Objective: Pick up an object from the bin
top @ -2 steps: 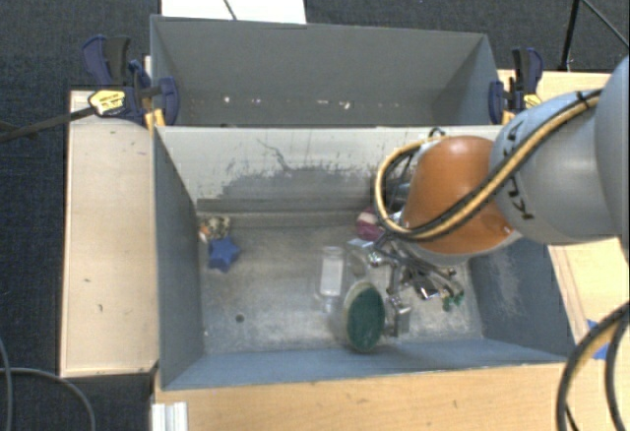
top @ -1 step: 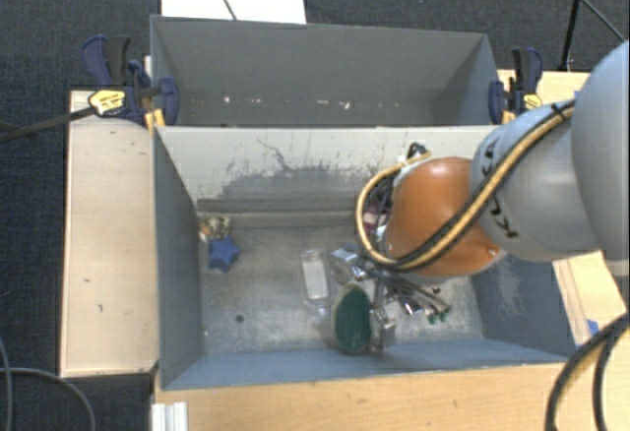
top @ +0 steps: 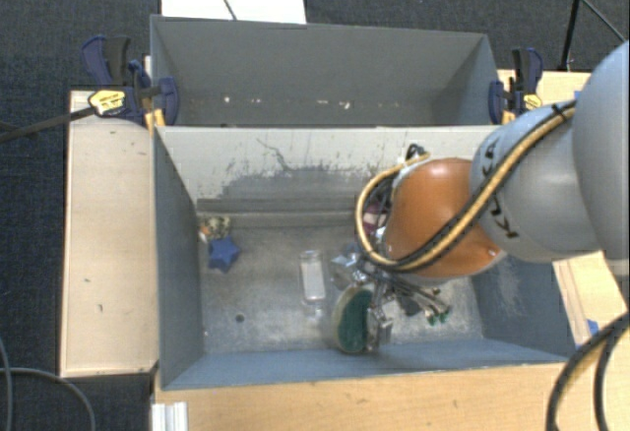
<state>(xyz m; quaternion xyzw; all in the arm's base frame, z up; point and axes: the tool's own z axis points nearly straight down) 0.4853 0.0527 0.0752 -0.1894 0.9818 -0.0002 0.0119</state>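
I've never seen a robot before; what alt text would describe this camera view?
A robot arm's gripper is down at a dark green oval object by the front wall of the grey metal bin. A clear plastic piece and small blue object lie left.

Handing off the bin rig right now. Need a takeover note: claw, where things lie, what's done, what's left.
Claw: low in the bin, near the front wall, right of middle, at a dark green oval thing. The view does not confirm a grasp.
Things: a clear plastic piece lies just left of the claw, small green bits to its right. A blue piece and a small yellowish piece lie by the left wall.
Done: the claw is at floor level; nothing is lifted out.
Left: secure one thing, probably the green oval, and raise it clear.
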